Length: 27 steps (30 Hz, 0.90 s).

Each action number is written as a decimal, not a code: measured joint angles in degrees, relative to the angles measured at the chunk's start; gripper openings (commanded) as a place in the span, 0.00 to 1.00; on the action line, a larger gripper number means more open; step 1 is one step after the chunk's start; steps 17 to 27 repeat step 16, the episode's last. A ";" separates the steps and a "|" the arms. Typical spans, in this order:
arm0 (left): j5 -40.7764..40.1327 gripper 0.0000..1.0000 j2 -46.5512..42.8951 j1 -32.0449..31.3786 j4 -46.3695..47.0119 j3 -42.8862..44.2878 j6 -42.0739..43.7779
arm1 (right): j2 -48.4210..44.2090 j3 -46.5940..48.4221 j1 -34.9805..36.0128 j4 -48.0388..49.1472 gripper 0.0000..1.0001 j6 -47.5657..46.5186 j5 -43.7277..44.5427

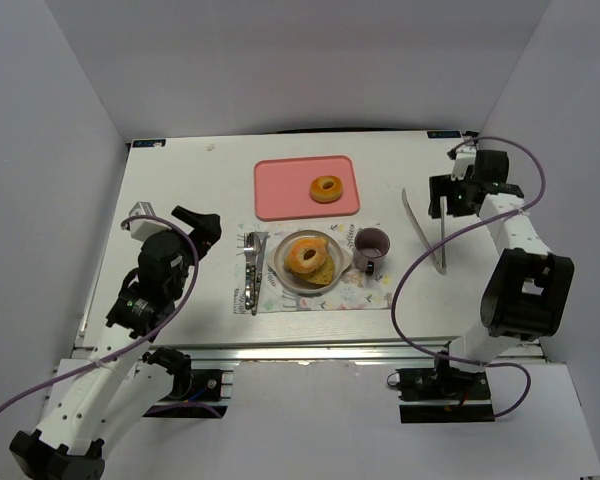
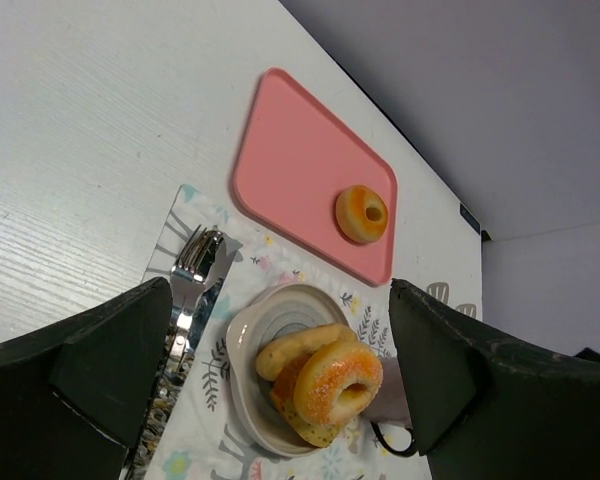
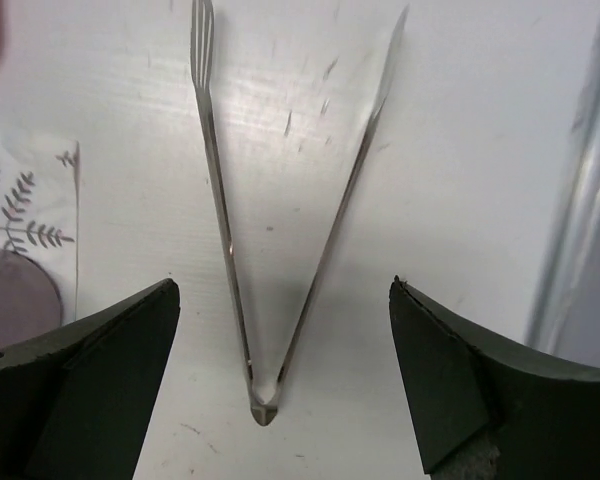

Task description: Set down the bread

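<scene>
Two arms stand with their jaws released, and neither carries anything. Nearest you, the floral-printed placemat [image 1: 370, 295] lies on the white surface [image 1: 180, 170], and on it sits your landmark, the small round ribbed pale plate [image 1: 283, 268]. Most of the golden-brown toasted bread pieces [image 1: 307, 256] are heaped on that plate. A speckled ring [image 2: 338, 383] lies on top, with an oval slice [image 2: 292, 352] and at least one more piece under it.

Just left of the plate, a silver metal fork and knife [image 1: 252, 272] lie side by side at the placemat's edge. Just right of the plate stands the dark purple mug [image 1: 371, 246], also on the placemat.

Further left of the plate, off the placemat, the left gripper [image 1: 196, 226] hovers above bare surface. Its jaws are spread wide and empty, and its wrist camera looks toward the plate.

Well to the right of the plate, past the mug, the long silver metal tongs [image 1: 426, 232] lie flat with their arms splayed in a V. The right gripper [image 1: 443, 196] hangs over them. In its wrist view you see the jaws parted wide, one on each side of the tongs' joined end, gripping nothing.

Beyond the plate, just past the placemat's far edge, lies the flat pink rectangular tray [image 1: 280, 190]. One lone ring-shaped bread piece [image 1: 327, 189] rests on its right half.
</scene>
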 measured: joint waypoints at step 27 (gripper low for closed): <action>0.61 0.98 0.94 0.00 0.72 0.22 0.68 | -3.41 13.70 0.26 -0.83 0.89 3.02 -6.29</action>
